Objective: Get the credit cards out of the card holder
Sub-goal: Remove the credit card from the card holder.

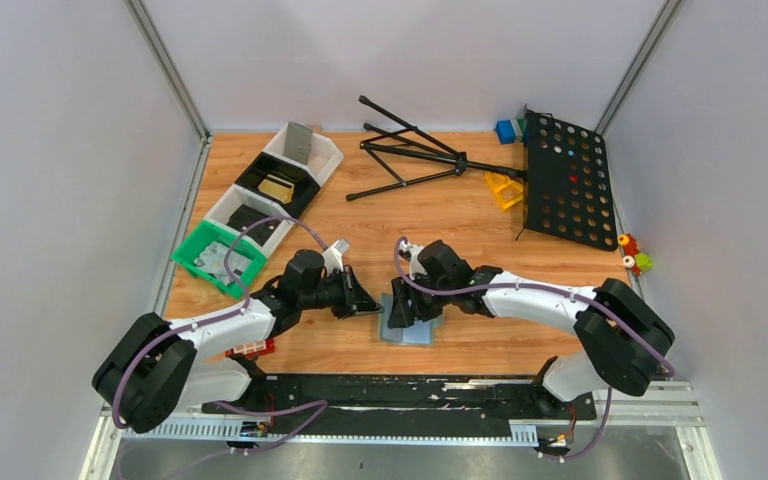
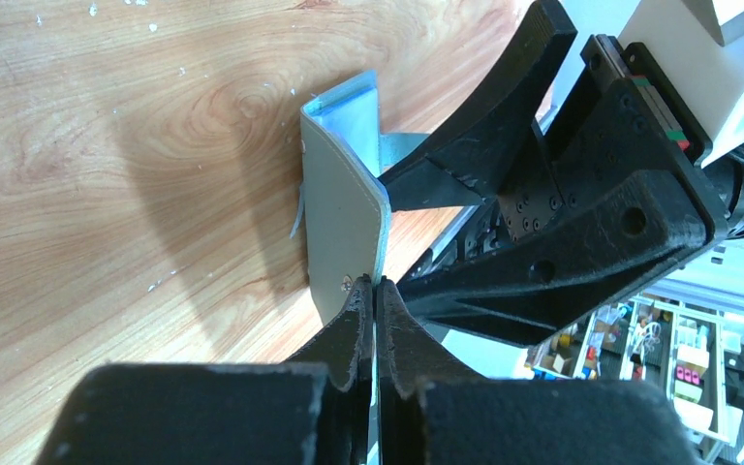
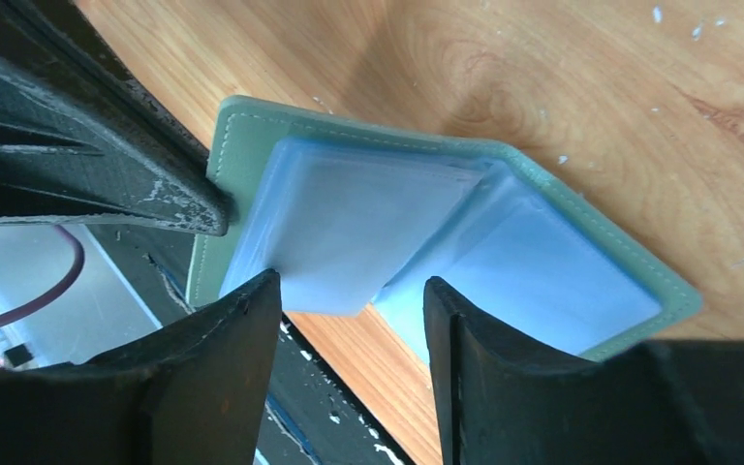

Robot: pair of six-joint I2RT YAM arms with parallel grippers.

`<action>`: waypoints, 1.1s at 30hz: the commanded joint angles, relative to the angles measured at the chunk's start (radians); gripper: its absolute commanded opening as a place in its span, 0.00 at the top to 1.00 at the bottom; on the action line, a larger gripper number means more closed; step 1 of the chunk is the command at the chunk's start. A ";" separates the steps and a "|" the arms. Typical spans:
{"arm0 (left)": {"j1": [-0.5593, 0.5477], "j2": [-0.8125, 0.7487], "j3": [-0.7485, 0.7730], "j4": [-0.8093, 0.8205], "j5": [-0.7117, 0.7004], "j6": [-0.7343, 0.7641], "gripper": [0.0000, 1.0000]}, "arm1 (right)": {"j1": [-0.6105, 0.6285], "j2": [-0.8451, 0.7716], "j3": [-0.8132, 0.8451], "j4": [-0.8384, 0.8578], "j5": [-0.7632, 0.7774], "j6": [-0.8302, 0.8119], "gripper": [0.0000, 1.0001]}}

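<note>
- Overhead: card holder (image 1: 407, 328) on the desk (image 1: 480, 220) near the front edge, between left claw (image 1: 368, 303) and right claw (image 1: 412, 306).
- Left wrist: left claw (image 2: 372, 287) pinched shut on the card holder's (image 2: 344, 228) grey cover edge, cover raised off the wood.
- Right wrist: right claw (image 3: 349, 286) spread open, fingers (image 3: 237, 358) astride the pale translucent sleeves (image 3: 368, 218).

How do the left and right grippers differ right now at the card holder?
The left gripper is shut, pinching the card holder by the edge of its grey cover; the right gripper stands open. The left gripper holds that cover upright, while the right gripper's fingers straddle the pale sleeves inside, not visibly clamping them. Both are black two-finger grippers working at the same holder.
</note>
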 commanded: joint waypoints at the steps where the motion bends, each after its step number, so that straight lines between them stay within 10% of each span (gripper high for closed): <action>1: -0.004 -0.025 0.002 0.030 0.010 0.001 1.00 | 0.005 -0.019 0.028 0.006 0.075 -0.013 0.49; 8: -0.004 -0.023 0.007 0.027 0.014 0.001 1.00 | 0.004 -0.027 0.032 -0.056 0.152 -0.038 0.52; 19: -0.005 -0.010 0.009 0.029 0.018 -0.001 1.00 | 0.033 -0.092 0.008 0.068 -0.006 -0.073 0.15; 33: -0.005 -0.029 0.013 -0.007 0.009 0.012 1.00 | 0.031 0.003 0.018 -0.046 0.240 -0.066 0.37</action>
